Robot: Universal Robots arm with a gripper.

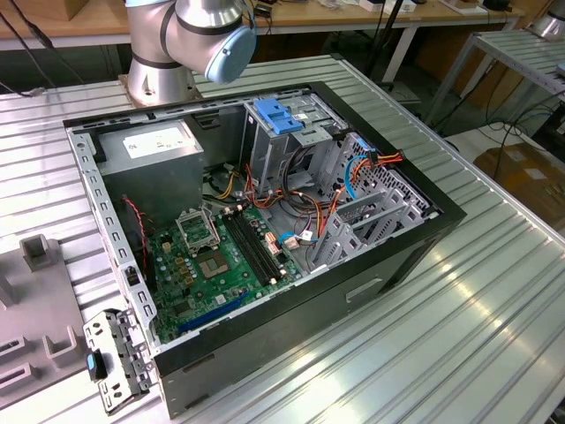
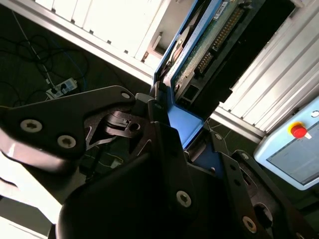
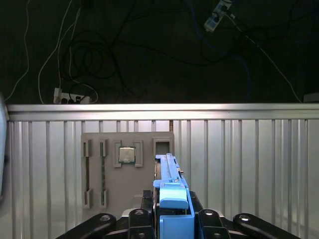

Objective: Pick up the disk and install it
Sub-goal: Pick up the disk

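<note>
disk (image 2: pixel 202 47) between the fingers (image 2: pixel 162 144); computer case (image 1: pixel 371 283) on the table (image 1: pixel 477 318), tray (image 1: pixel 22 296) beside it

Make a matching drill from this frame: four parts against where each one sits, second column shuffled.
Things
1. disk
2. grey power supply
3. light-blue bracket
4. processor chip

Places
a. in a recess of the grey tray on the ribbed table
b. clamped in the gripper
c. on top of the drive cage inside the open case
d. in the case corner nearest the arm's base

Pairs: 1-b, 2-d, 3-c, 4-a
</note>
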